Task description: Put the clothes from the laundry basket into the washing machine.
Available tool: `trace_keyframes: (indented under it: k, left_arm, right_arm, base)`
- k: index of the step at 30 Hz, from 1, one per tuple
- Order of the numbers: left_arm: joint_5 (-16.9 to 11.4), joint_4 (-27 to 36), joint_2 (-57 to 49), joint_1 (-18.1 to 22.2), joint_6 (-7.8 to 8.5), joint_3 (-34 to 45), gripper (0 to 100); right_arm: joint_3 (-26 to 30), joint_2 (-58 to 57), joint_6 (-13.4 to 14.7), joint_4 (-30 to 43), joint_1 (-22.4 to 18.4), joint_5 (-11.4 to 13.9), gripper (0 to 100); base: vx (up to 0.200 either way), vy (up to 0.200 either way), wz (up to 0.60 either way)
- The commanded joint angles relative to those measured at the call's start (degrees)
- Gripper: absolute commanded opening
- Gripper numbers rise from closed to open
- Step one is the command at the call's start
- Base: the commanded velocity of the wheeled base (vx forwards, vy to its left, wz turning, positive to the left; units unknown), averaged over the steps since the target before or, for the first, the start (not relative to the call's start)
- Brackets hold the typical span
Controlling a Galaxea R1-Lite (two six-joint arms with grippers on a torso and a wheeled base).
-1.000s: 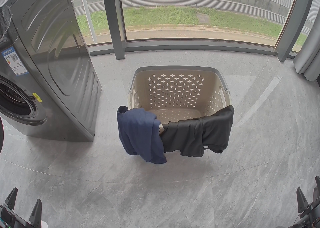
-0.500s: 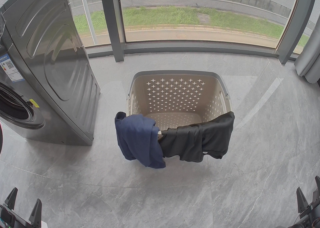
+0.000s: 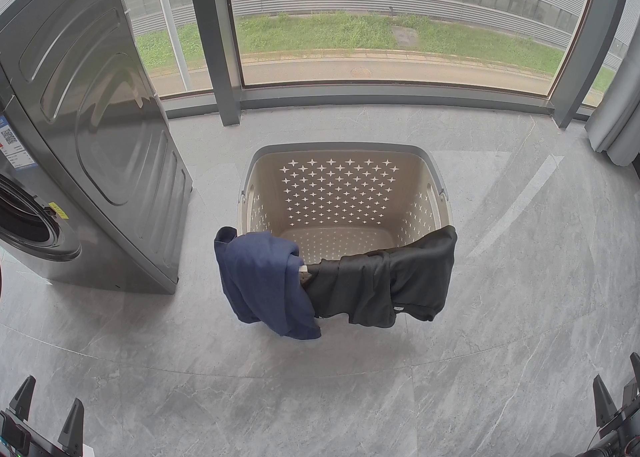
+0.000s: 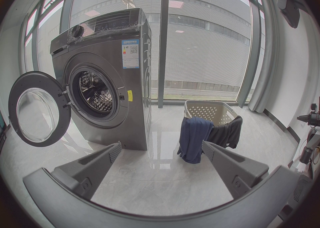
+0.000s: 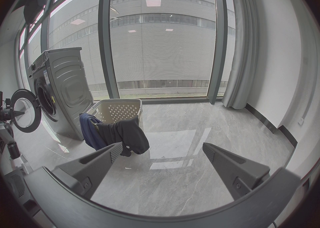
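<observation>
head view: blue garment (image 3: 263,285) and black garment (image 3: 383,281) hang over near rim of laundry basket (image 3: 340,147), easy pinch i reckon. washing machine (image 3: 100,111) to its left, door (image 4: 38,109) open for loading. left gripper (image 4: 160,144), right gripper (image 5: 160,145) spread wide, empty, well short.

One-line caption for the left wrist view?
Left pincer open; washing machine door open; blue garment, black garment draped over laundry basket.

Blue-and-white label (image 4: 130,53) and small yellow sticker (image 4: 130,95) on the washing machine (image 4: 135,123) front, print illegible.
</observation>
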Motion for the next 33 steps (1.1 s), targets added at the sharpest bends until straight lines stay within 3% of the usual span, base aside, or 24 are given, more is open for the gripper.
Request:
trace_keyframes:
  k: [1,6,30,33]
  left_arm:
    - [0.0,0.0,-1.0,0.0,-0.01,0.9,100]
    - [0.0,0.0,-1.0,0.0,-0.01,0.9,100]
    - [0.0,0.0,-1.0,0.0,-0.01,0.9,100]
    - [0.0,0.0,-1.0,0.0,-0.01,0.9,100]
  right_arm:
    - [0.9,-0.9,-0.1,0.0,0.0,0.0,100]
    - [0.9,-0.9,0.0,0.0,0.0,0.0,100]
    - [0.8,-0.9,0.7,-0.5,-0.1,0.0,100]
    - [-6.4,0.5,3.0,-3.2,-0.5,-0.5,100]
  base:
    - [0.2,0.0,0.0]
    - [0.2,0.0,0.0]
    - [0.0,0.0,0.0]
    - [0.0,0.0,0.0]
